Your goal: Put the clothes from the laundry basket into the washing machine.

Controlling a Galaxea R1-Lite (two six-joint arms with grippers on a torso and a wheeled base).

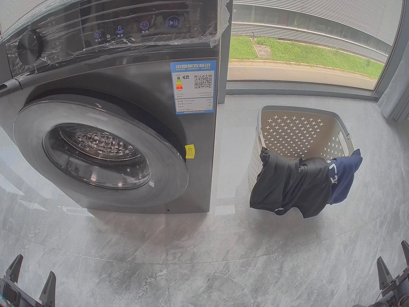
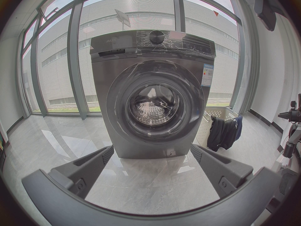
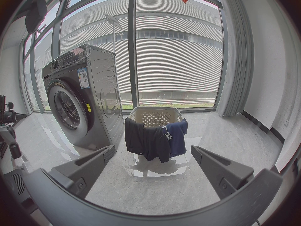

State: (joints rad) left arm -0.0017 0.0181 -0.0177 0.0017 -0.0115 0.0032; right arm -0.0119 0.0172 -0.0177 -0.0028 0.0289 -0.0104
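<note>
A dark grey washing machine [image 1: 128, 86] stands on the left, its round door [image 1: 100, 154] shut. To its right a cream laundry basket [image 1: 298, 128] sits on the floor. A black garment [image 1: 294, 184] and a navy one [image 1: 343, 173] hang over its near rim. My left gripper [image 1: 32, 280] is low at the near left, open and holding nothing, facing the washing machine [image 2: 153, 94]. My right gripper [image 1: 394, 265] is at the near right, open with nothing in it, facing the basket [image 3: 156, 116] and its clothes [image 3: 150, 138].
Glossy grey tile floor [image 1: 213, 256] spreads between me and the machine and basket. A tall window [image 1: 306, 35] runs behind them. A curtain [image 1: 396, 94] hangs at the far right, close to the basket.
</note>
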